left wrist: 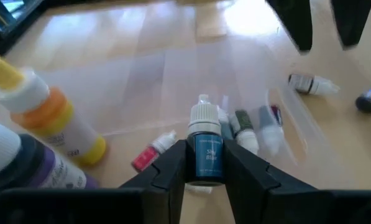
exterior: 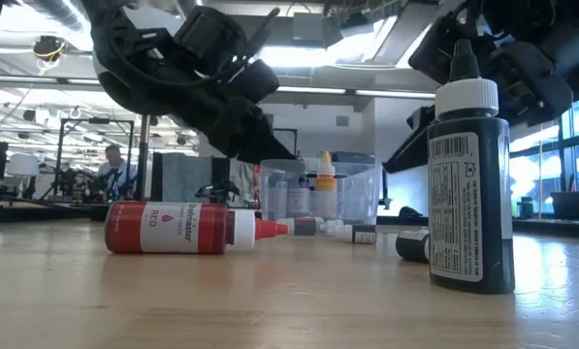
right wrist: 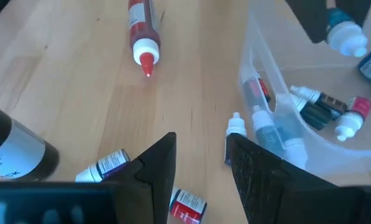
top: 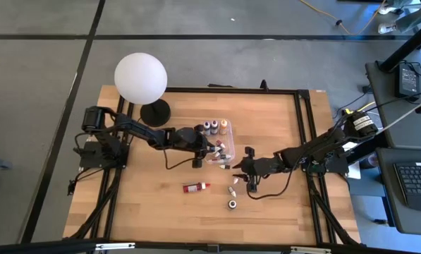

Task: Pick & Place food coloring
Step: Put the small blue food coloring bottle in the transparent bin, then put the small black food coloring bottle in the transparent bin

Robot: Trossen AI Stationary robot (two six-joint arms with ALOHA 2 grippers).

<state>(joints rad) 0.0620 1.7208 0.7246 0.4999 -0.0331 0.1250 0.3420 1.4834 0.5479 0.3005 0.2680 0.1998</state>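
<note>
Left wrist view shows the left end effector clamped on a small blue dropper bottle with a white cap above the clear plastic box, so lower it upright into a bare spot before opening, while the empty, part-open right end effector hovers by the box's right side.

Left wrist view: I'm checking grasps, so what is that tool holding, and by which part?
The left tool holds a small blue bottle tipped over, by its labelled body, below the white cap.
</note>
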